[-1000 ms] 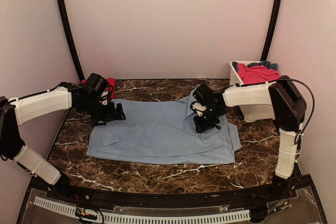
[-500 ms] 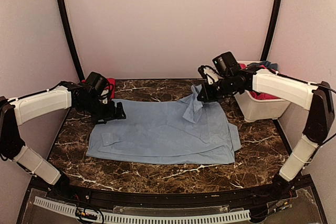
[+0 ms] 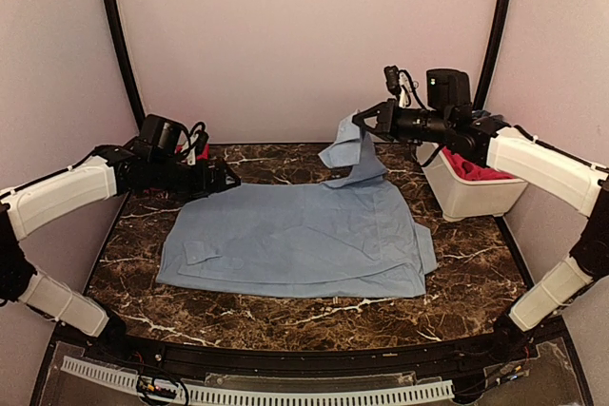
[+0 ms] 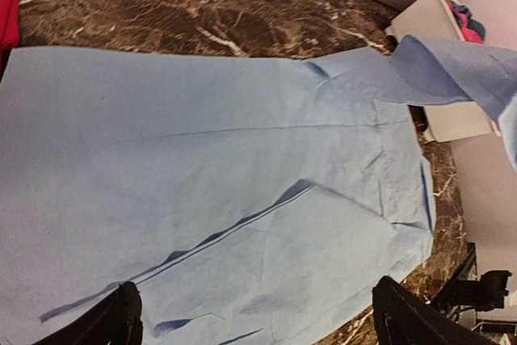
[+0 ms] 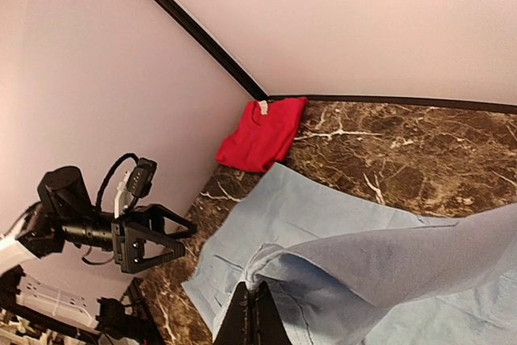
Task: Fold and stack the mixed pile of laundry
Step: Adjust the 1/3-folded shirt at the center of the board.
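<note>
A large light-blue shirt [image 3: 285, 235] lies spread flat on the marble table [image 3: 285, 316]. My right gripper [image 3: 361, 125] is shut on a fold of the shirt's far right part and holds it lifted above the table; the pinch shows in the right wrist view [image 5: 258, 300]. My left gripper [image 3: 226, 181] hovers open at the shirt's far left edge, with the fingers [image 4: 121, 321] wide apart above the cloth [image 4: 202, 175]. A red piece [image 5: 262, 131] lies folded in the back left corner. Red and darker blue pieces [image 3: 468, 164] sit in the tub.
A white plastic tub [image 3: 471, 199] stands at the back right, beside the lifted cloth. Curved walls close in the back and sides. Bare marble runs along the front of the shirt.
My right gripper shut on the shirt's right part and carried it up and back, off the table. The left gripper rose slightly and shifted back along the shirt's far edge.
</note>
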You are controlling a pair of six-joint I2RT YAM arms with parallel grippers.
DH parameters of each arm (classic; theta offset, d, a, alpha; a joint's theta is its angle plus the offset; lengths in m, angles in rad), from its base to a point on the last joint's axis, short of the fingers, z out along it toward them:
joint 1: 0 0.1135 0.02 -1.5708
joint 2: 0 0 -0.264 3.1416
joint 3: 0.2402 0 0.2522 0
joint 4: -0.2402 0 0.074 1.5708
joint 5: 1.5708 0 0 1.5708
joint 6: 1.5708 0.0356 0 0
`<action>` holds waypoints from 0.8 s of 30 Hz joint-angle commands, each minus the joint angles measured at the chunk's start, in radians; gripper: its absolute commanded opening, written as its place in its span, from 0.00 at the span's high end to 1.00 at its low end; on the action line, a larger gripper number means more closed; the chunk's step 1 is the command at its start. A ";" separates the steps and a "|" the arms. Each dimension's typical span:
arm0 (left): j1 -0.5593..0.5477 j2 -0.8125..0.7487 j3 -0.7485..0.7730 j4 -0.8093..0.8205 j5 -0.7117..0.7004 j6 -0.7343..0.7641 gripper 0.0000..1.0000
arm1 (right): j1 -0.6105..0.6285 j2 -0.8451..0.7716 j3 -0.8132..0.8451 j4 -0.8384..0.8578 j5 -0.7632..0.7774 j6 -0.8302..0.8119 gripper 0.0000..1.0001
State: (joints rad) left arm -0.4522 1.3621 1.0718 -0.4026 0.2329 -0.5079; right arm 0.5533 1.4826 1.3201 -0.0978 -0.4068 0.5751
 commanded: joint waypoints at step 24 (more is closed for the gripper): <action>-0.075 -0.009 -0.067 0.260 0.137 0.042 0.01 | 0.235 -0.144 -0.750 0.483 0.121 0.401 0.67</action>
State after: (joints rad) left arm -0.5285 1.3499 1.0100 -0.0906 0.3798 -0.4976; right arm 0.7715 1.4567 0.6205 0.4751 -0.3408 0.9459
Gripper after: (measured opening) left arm 0.989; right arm 0.300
